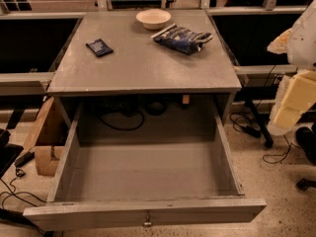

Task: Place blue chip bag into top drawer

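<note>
Drawer point(98, 212) stood pulled wide, ready to receive; bag point(182, 38) lay on the tabletop point(143, 63) beside the bowl point(153, 19). Gripper point(294, 100) hung off right, well apart, its grip impossible to tell.

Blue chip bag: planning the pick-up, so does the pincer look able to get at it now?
Probably yes: the blue chip bag lies uncovered on the tabletop, beside the bowl, and the pincer hangs past the table's right edge with nothing between them.

Chip bag point(183, 38) lies on table point(148, 68) above top drawer point(98, 214), pincer point(295, 100) at right.
</note>
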